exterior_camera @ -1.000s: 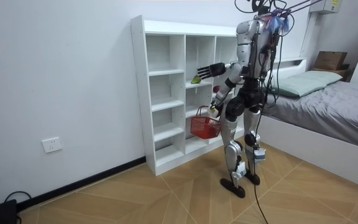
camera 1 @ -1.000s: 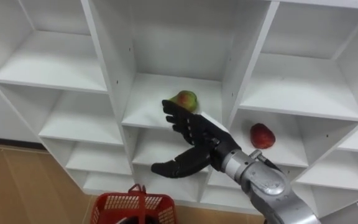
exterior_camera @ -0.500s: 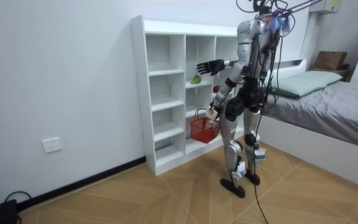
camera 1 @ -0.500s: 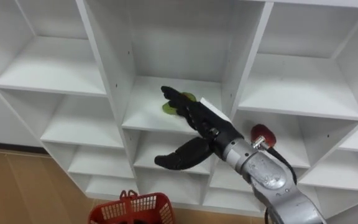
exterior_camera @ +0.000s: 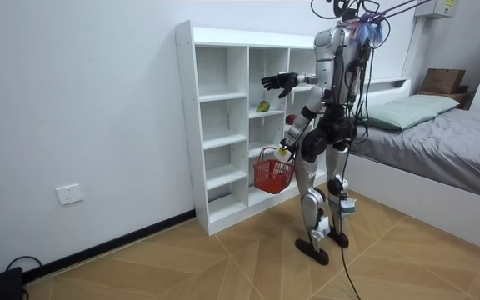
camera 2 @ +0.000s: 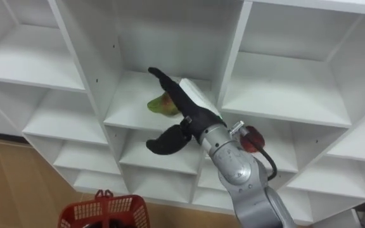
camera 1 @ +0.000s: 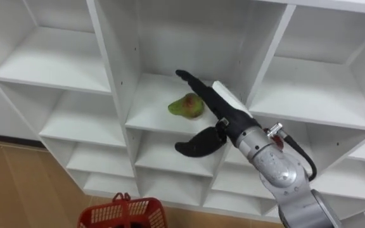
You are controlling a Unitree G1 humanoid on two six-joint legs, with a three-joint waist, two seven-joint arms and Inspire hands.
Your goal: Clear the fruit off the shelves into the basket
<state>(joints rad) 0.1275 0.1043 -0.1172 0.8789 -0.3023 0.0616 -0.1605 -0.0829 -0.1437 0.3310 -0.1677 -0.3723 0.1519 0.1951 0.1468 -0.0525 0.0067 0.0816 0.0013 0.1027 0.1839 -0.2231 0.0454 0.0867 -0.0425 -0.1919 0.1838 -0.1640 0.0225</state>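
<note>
While the robot stands close in front of the white closet (camera 1: 114,76), its right hand (camera 1: 220,117) reaches into the middle box. The hand is wide open. Its fingers (camera 1: 195,85) are straight and its thumb sticks out below the edge of the shelf.

The green and red fruit (camera 1: 187,106) lies on that shelf, just to the left of the fingers. I cannot tell if they touch it. The hand is not holding it.

One second ago the hand was lower. Half a second ago the fingers covered most of the fruit. Now the hand has moved up a bit and to the right, so the fruit shows beside it. In the room view the arm is higher than before, and the fruit has stayed in the same spot on its shelf.

A red fruit (camera 2: 251,140) sits in the box to the right, one shelf lower, partly hidden behind the arm.

The red basket (camera 1: 120,213) hangs low in front of the closet. In the room view the left hand (exterior_camera: 283,152) is down by the basket, as it was before. I cannot tell if that hand is open or closed. A bed (exterior_camera: 440,133) stands behind the robot.
</note>
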